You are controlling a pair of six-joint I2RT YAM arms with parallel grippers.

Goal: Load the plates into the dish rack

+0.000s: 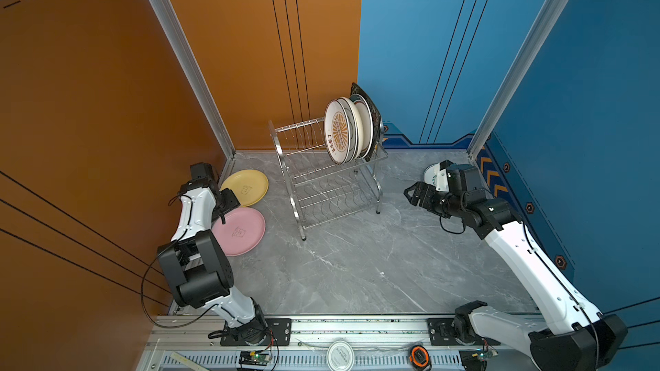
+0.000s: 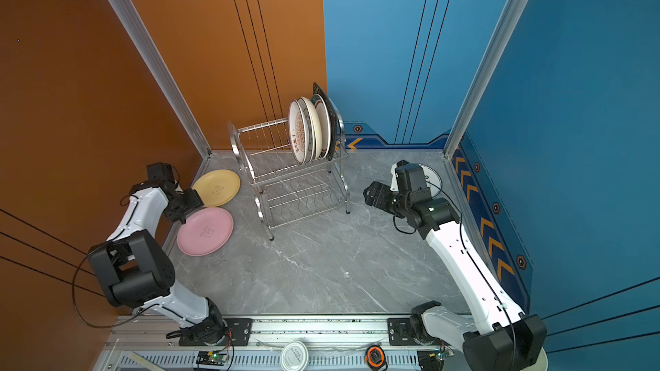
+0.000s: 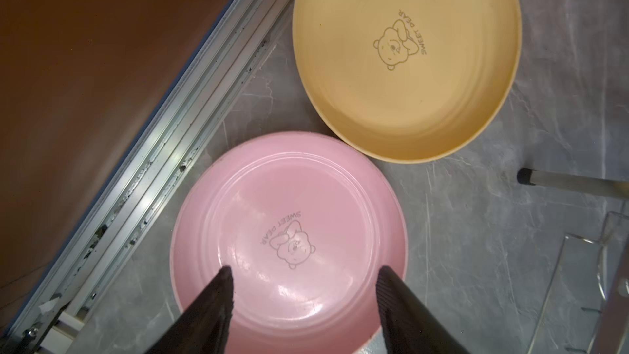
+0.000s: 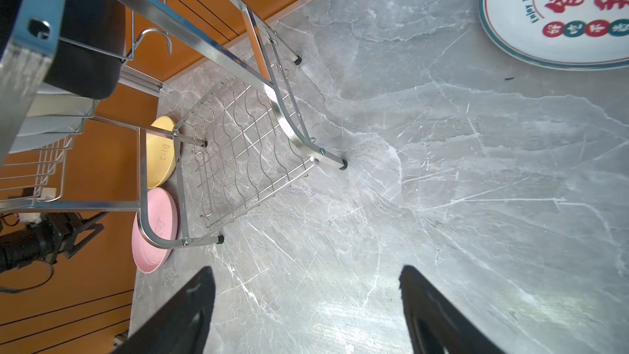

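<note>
green-rimmed plate (image 4: 561,15): cut by view edge | pink plate (image 1: 244,231): partly behind left arm (image 1: 193,210)

A robot lab cell staged like a kitchen: left arm (image 1: 228,301) and right arm (image 1: 528,262) bolted to a near aluminium rail (image 1: 357,326), a bare circuit board (image 1: 255,356) by it, a marble-look surface (image 1: 357,262), a dish rack (image 1: 332,192), orange wall (image 1: 89,101) left, blue wall (image 1: 589,83) right.

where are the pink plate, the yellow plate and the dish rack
pink plate (image 3: 289,243), left wrist view, on the bear print at its centre
yellow plate (image 3: 406,59), left wrist view, on its flat centre
dish rack (image 4: 289,127), right wrist view, on the curved steel leg of its end frame
</note>
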